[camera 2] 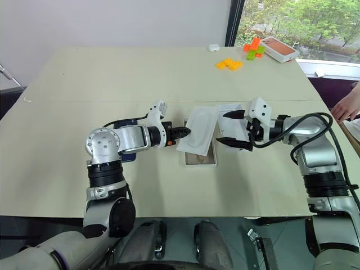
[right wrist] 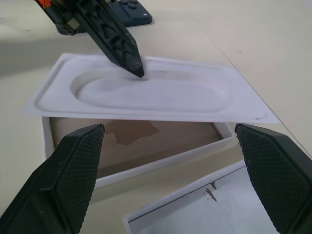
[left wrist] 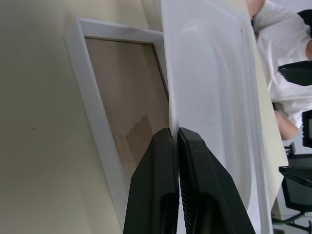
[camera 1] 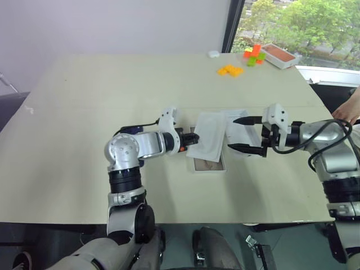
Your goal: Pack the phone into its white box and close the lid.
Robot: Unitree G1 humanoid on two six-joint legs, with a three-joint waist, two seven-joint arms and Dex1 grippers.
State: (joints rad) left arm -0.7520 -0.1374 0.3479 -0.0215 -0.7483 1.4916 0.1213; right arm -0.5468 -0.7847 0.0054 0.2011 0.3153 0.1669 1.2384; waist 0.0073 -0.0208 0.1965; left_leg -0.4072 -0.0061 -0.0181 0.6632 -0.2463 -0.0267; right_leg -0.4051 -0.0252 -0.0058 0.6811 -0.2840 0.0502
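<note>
My left gripper (camera 2: 188,133) is shut on the edge of a thin white insert (camera 2: 198,132) with a rounded recess, holding it tilted just above the white box (camera 1: 208,165). The box's tan floor shows under the insert in the left wrist view. The lid (right wrist: 214,204) lies open side up right beside the box. Over the lid my right gripper (camera 2: 221,127) stands open, its fingers wide apart and holding nothing, pointing at the insert. The dark blue phone (right wrist: 131,12) lies on the table behind my left arm, partly hidden by it.
Orange and green blocks (camera 1: 230,70) and a white box with a reddish top (camera 1: 279,55) sit at the far right corner, with a small white object (camera 1: 214,54) near them. A person's hand (camera 1: 347,112) rests at the table's right edge.
</note>
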